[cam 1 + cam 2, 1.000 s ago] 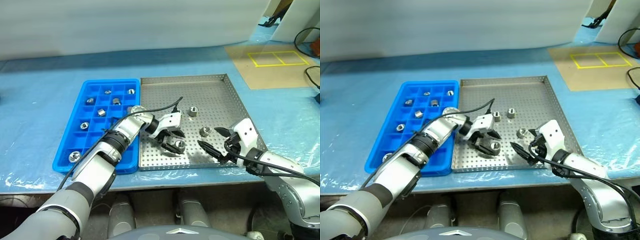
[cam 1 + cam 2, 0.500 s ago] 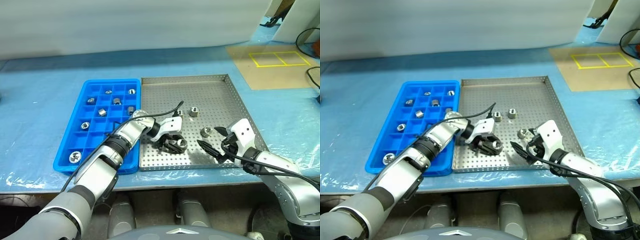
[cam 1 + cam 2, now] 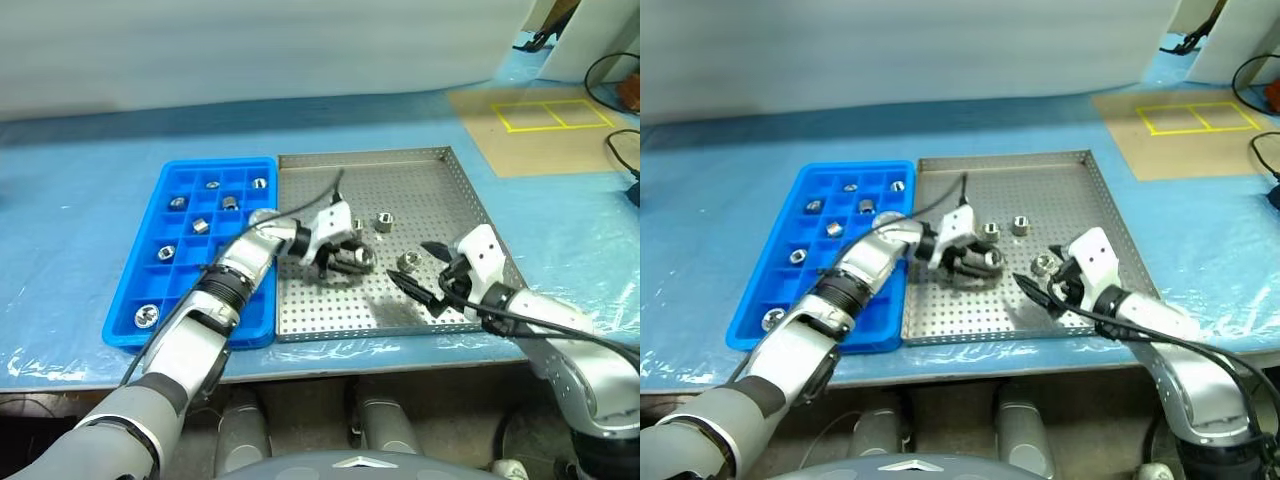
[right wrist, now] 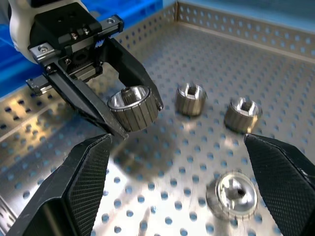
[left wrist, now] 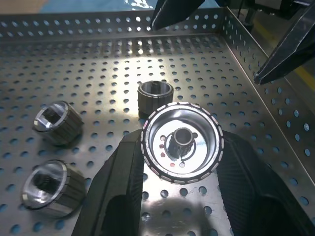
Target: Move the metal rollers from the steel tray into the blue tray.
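Right gripper (image 3: 432,275): nearest the camera, hovering over the front right of the steel tray (image 3: 460,180), fingers spread wide and empty.

Loose roller (image 3: 408,263): lies on the perforated floor just beside the right gripper, the arm nearer to it.

Left gripper (image 3: 352,260): reaches across from the blue tray's side, fingers pinching one metal roller (image 5: 182,141) by its ribbed rim, lifted clear of the tray floor, its shadow below.

Held roller's axis: runs along the gripper's own line, open face toward the left wrist camera, centre hub showing.

Key relation: the blue tray (image 3: 140,275) sits just beside the steel tray on the robot's left, so the carry likely runs back leftward over the shared rims.

Other rollers: two more (image 3: 383,222) lie farther back on the steel floor; several already sit in separate blue compartments (image 3: 200,225).

Surface and room: blue sheeting (image 3: 80,190) covers the bench; a yellow-taped board (image 3: 545,120) lies far right, against a pale backdrop.
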Controlling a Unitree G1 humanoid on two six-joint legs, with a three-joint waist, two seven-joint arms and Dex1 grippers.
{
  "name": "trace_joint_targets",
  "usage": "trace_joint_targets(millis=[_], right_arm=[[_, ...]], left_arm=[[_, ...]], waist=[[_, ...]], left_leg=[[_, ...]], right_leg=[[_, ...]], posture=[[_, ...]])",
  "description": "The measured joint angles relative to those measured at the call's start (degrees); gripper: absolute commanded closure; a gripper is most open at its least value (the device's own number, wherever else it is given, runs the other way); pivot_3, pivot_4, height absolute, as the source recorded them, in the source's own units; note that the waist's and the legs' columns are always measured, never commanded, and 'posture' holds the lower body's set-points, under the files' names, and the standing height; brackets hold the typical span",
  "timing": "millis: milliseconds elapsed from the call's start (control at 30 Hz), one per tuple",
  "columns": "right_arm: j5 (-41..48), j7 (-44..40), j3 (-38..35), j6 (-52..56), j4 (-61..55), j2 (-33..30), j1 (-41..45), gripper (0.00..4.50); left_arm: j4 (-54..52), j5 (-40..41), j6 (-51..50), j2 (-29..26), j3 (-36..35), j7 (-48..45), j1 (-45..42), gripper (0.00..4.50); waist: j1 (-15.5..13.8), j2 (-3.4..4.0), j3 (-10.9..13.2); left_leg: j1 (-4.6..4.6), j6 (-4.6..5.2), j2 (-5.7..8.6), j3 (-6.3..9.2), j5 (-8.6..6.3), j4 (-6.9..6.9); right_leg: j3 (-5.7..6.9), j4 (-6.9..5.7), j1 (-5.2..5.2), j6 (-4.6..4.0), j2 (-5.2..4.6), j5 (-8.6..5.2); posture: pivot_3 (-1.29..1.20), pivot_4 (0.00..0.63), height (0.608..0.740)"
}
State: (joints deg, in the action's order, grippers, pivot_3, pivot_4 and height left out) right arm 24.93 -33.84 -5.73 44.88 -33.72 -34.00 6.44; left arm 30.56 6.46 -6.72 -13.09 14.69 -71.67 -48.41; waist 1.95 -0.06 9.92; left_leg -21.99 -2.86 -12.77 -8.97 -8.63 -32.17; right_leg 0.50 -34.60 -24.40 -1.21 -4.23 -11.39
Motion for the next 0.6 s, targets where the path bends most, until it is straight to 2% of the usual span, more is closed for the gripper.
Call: trace_joint_targets(millis=[133,300,600], right_arm=[[-1.27,-2.29,6.07,-1.73,7.17,0.98,8.57,0.0],[-5.82,-4.68,15.53,-8.37,20.76,8.42,22.44,0.0],[-9.19,-14.17,23.23,-17.65,35.81,16.32,33.1,0.0]], left_arm=[[-5.65,3.62,-7.36,-5.03,-4.97,1.64,1.72,2.74],[-11.75,5.34,-13.0,-11.83,-10.78,6.74,7.93,2.74],[-27.85,9.76,-21.57,-21.79,-21.99,15.22,24.89,2.74]], waist=[[0.14,0.05,0.01],[-0.12,0.11,0.05],[-3.99,0.1,0.06]], left_leg=[[-0.01,-0.03,-0.01,0.01,0.01,0.06],[-0.29,-0.15,-0.06,0.0,0.08,0.17],[-0.63,-0.2,-0.17,0.06,0.09,0.33]], right_leg=[[0.04,-0.02,-0.02,-0.17,0.0,0.09],[0.06,-0.16,-0.43,-0.46,0.01,0.26],[0.36,-0.15,-0.71,-0.64,-0.01,0.16]], posture=[[-0.27,0.15,0.74],[-0.15,0.15,0.74],[0.09,0.15,0.74]])
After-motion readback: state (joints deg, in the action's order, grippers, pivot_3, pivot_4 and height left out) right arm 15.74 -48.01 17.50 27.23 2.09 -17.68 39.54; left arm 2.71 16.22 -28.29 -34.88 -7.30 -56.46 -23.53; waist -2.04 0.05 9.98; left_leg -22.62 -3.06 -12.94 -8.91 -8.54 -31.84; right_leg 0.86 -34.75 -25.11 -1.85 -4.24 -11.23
